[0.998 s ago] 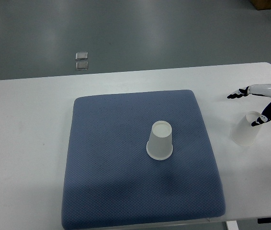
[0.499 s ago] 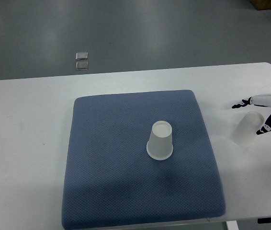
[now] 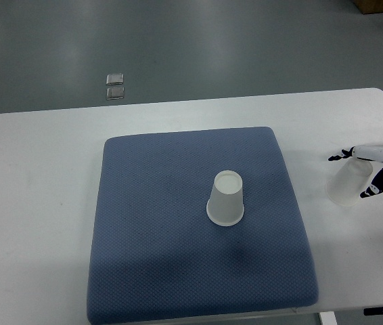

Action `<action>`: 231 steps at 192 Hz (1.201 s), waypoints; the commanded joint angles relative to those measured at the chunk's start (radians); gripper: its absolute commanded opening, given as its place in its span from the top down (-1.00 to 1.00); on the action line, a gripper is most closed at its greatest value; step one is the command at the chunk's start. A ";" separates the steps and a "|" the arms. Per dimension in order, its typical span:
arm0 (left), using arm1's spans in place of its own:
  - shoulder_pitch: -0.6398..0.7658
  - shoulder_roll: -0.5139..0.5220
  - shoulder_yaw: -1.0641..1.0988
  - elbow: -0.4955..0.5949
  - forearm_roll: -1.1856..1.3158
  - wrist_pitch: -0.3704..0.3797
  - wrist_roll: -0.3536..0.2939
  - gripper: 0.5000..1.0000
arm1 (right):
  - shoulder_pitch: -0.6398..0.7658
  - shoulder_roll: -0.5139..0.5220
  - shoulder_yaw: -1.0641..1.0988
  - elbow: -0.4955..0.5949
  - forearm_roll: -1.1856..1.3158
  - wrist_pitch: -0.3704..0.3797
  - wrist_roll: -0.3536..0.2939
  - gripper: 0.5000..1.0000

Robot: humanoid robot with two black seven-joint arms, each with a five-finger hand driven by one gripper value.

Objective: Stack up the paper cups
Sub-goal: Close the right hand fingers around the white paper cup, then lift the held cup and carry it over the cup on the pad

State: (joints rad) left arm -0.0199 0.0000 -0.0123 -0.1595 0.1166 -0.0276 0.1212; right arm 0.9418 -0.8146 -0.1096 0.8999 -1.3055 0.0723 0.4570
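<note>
Right hand [image 3: 371, 169] lowered | fingers seemingly spread around translucent tapered cup [image 3: 346, 183]

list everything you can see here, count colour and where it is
paper cup on the mat: 1, white, upside down near the middle of the mat
paper cup at the right: 1, white, upside down on the bare table right of the mat
mat: 1, blue, centre of the table
table: 1, white, fills the lower picture
floor plates: 2, silvery, on the grey floor beyond the table
right hand: 1, white with dark fingers, around the right cup's top
</note>
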 commanded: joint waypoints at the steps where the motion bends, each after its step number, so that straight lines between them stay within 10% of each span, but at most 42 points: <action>1: 0.000 0.000 0.000 0.000 0.000 0.000 0.000 -1.00 | -0.006 0.002 -0.001 -0.001 -0.001 -0.014 0.000 -0.47; 144: 0.000 0.000 0.000 0.000 0.000 0.000 0.000 -1.00 | -0.003 0.005 -0.007 -0.007 -0.003 -0.032 0.003 0.07; 231: 0.000 0.000 0.000 0.000 0.000 0.000 0.000 -1.00 | 0.060 0.005 0.007 0.005 0.019 -0.022 0.011 0.03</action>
State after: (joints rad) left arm -0.0199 0.0000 -0.0123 -0.1595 0.1166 -0.0276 0.1212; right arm 0.9884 -0.8113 -0.1042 0.8970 -1.2898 0.0499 0.4664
